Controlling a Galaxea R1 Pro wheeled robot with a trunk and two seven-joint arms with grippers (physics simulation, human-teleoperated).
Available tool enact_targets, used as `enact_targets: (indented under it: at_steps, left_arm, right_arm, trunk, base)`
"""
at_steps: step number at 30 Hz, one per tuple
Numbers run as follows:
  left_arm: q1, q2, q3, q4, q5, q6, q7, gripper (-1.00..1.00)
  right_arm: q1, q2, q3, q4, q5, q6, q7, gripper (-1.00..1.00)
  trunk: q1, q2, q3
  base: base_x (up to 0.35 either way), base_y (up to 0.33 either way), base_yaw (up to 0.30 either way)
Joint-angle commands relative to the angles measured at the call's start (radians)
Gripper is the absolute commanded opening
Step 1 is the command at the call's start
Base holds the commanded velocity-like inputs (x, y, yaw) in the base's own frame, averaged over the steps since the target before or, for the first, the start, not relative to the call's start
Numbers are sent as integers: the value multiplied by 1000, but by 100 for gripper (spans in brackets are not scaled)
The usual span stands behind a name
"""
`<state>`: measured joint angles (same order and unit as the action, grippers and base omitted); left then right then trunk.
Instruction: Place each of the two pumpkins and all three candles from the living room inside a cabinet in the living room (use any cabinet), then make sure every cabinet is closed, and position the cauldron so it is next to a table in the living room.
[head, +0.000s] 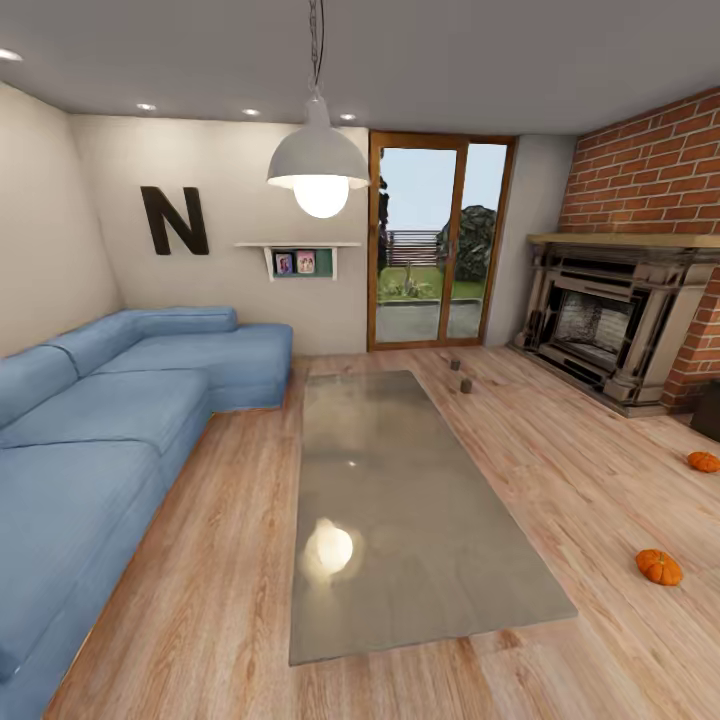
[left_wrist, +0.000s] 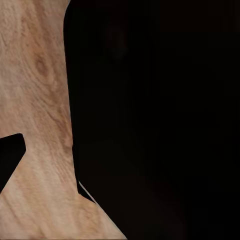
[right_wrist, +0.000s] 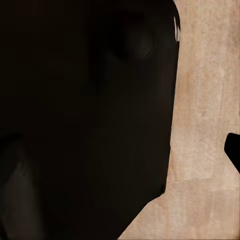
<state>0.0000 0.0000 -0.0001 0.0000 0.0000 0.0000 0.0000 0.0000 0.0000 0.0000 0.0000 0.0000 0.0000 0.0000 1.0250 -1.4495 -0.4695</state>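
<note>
Both my jaws hide behind dark shapes in my wrist views, so I cannot tell if they are open or shut. Two pumpkins (head: 659, 567) (head: 703, 461) sit on the wood floor (head: 560, 440), off to the right of the table (head: 400, 500). Two candles (head: 465, 385) (head: 455, 364) stand on the floor just past its far corner. I think I am looking first, to pick what to grab.

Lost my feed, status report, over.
Grippers: state unreadable, wrist views dark. Two pumpkins on floor right of table; two candles on floor beyond it. Nothing stowed yet.
</note>
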Motion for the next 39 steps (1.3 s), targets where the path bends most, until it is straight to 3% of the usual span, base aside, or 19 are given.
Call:
enact_targets:
  at_steps: [1,9,16,26,27,39]
  left_arm:
    - [5,6,-1,-6,-2,-6,0,100]
    - [6,27,0,-23,0,-5,0,100]
    - [6,29,-1,-26,0,-12,0,100]
    - [6,29,0,-26,0,-12,0,100]
    - [6,29,0,-26,0,-12,0,100]
    - [6,29,-1,-26,0,-12,0,100]
  right_arm:
    - [-6,-3,-6,-5,-3,5,-3,100]
    - [-9,-3,0,-6,-8,4,-3,100]
    - [-9,-3,1,-16,-8,-4,-3,100]
    - [-9,-2,3,-17,-3,-60,-1,100]
    - [-9,-2,3,-17,-4,-121,0,100]
    - [-9,-2,8,-17,3,-154,7,100]
  trunk:
    - [0,0,-1]
    - [0,0,-1]
    - [0,0,-1]
    - [0,0,-1]
    - [0,0,-1]
    - [0,0,-1]
  base:
    - [0,0,0]
    - [0,0,0]
    - [0,0,0]
    - [0,0,0]
    - [0,0,0]
    - [0,0,-100]
